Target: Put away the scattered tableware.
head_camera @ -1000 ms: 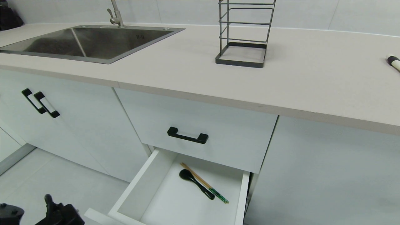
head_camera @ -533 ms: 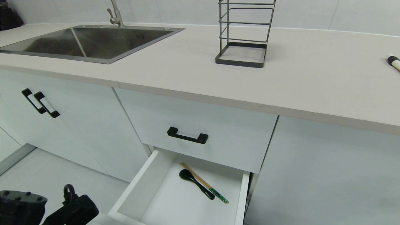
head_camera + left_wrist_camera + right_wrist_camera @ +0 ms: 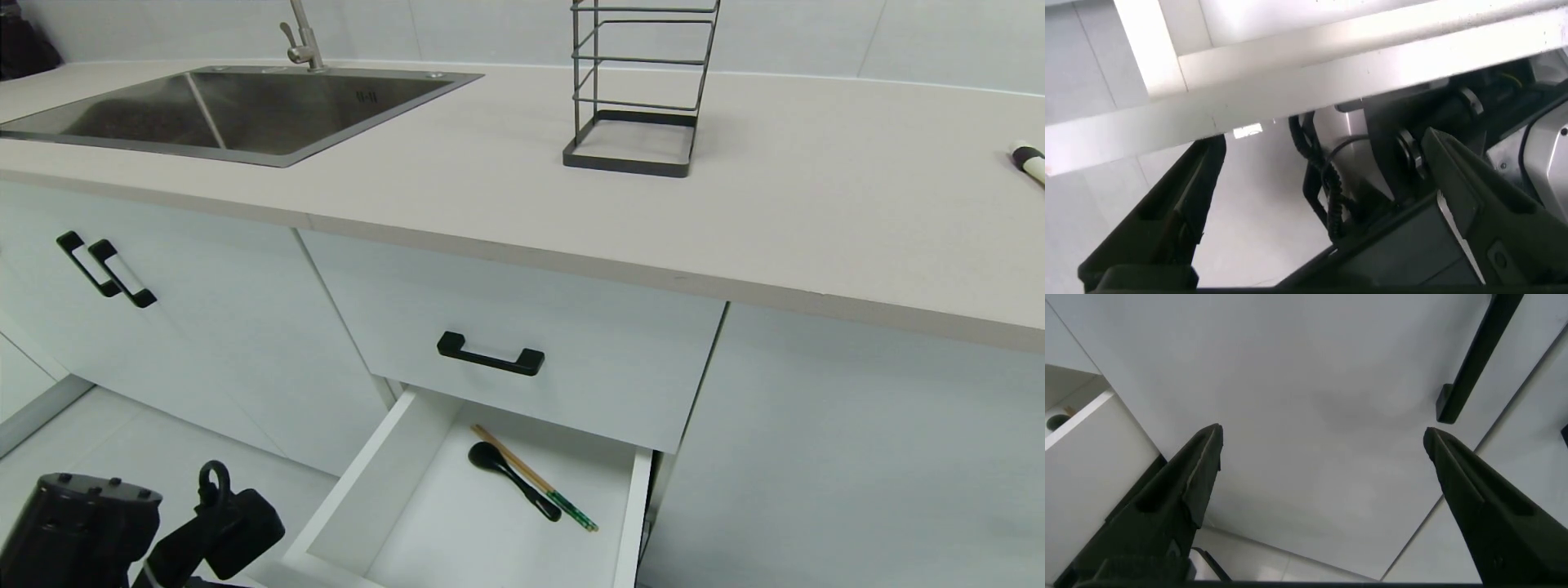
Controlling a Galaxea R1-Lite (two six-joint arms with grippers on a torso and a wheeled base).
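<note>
**Placement.** The lower drawer (image 3: 371, 469) stands pulled out beneath the table's (image 3: 816, 204) front edge. The black spoon (image 3: 514, 483) and the chopsticks (image 3: 545, 487) lie flat on its floor, side by side and touching or nearly so, toward the back edge and nearer the right wall. By appearance they are stowed.

The left tool (image 3: 1323, 147) sits low by the drawer's front left corner, fingers apart and empty. It is judged to be placed to push the drawer front home. The right tool (image 3: 1323, 437) faces a white cabinet panel, fingers apart, holding nothing.

A black-and-cream object (image 3: 1029, 161) lies at the table's right edge. It is cut off, so its kind cannot be told.

**Count.**
- Spoon: one.
- Chopsticks: one pair.
- Drawers: two, the upper shut.
- Wire rack (image 3: 629, 159): one, standing near the table's back edge.
- Sink (image 3: 245, 151): one.
</note>
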